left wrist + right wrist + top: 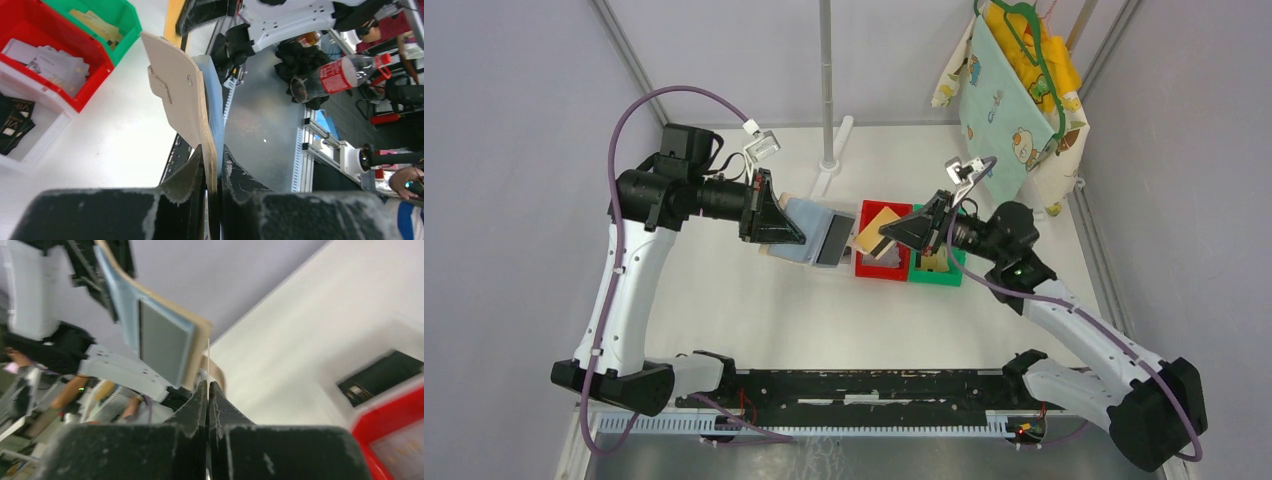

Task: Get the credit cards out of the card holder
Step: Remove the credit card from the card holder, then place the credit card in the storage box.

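Across the white table (754, 310) the two arms are reaching toward each other, the left arm (629, 265) coming in from the left edge of the overhead view and the right arm (1084, 335) from the lower right. A patterned cloth (1009, 120) is hanging in the upper right corner.

Just right of centre three small bins are sitting side by side. In the left wrist view the white bin (45, 140) at the lower left is holding black cards (12, 125). The red bin (90, 85) next to it is holding silver-grey cards (55, 65), and the green bin (131, 30) at the top is holding gold cards (97, 25).

The left gripper (212, 150) is clamping its fingers tight on the edge of the card holder (819, 232) and holding it up off the table at centre frame. The holder's pale blue pocket side is facing the overhead camera.

The right gripper (208, 385) is pinching a gold card (876, 228) with a dark stripe, over the red bin and just beside the holder's open end. I cannot tell whether card and holder are touching.
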Controlling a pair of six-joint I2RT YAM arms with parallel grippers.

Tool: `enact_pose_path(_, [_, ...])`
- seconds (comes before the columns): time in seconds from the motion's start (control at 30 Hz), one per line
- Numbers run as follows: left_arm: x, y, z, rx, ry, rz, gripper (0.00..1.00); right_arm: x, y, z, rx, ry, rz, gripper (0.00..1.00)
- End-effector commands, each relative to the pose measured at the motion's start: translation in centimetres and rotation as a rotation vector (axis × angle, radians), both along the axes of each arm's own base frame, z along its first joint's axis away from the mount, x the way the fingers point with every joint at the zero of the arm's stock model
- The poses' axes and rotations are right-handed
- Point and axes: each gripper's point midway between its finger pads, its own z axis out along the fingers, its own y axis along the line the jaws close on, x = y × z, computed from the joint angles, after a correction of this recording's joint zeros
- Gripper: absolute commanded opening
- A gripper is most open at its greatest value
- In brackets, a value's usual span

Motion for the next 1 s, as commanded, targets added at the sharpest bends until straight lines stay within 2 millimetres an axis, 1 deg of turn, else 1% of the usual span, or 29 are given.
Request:
enact_pose_path(0.0, [1.3,0.8,-0.3,0.072,-0.139,0.033,0.02,3.6,-3.8,-4.5,-0.406,-0.043,-0.167,0.00])
enact_pose_path(0.03, [1.4,0.9,-0.4,0.080,-0.150,0.036,0.02,5.1,-5.3,-5.9,-0.511,-0.037,-0.242,0.00])
enact_pose_path(0.1, [1.4,1.0,-0.4,0.083,-0.166,0.034,0.02,6.8,-7.5,-7.6,-0.635,-0.002,-0.316,0.00])
enact_pose_path(0.2, [1.2,1.0,-0.3,0.079,-0.179,0.027,0.02,9.3,-11.7,-10.7,-0.873,0.055,-0.497,0.00])
enact_pose_path(0.23, [1.1,1.0,-0.3,0.077,-0.180,0.025,0.02,9.9,-12.7,-11.5,-0.929,0.072,-0.538,0.00])
enact_pose_path(0.3, [1.0,1.0,-0.1,0.069,-0.180,0.019,0.02,10.6,-13.6,-12.8,-0.992,0.091,-0.564,0.00])
enact_pose_path(0.47, [0.6,0.8,0.5,0.048,-0.187,0.007,0.02,11.8,-14.8,-15.6,-1.102,0.136,-0.586,0.00])
enact_pose_path(0.6, [0.2,0.8,0.8,0.037,-0.193,0.001,0.02,12.2,-15.3,-17.1,-1.149,0.153,-0.590,0.00])
enact_pose_path(0.8, [0.2,0.7,1.1,0.026,-0.191,-0.001,0.02,12.8,-14.7,-19.2,-1.166,0.187,-0.556,0.00])
enact_pose_path(0.97, [0.1,0.7,1.3,0.024,-0.200,0.000,0.02,12.9,-12.8,-21.0,-1.121,0.222,-0.474,0.00])
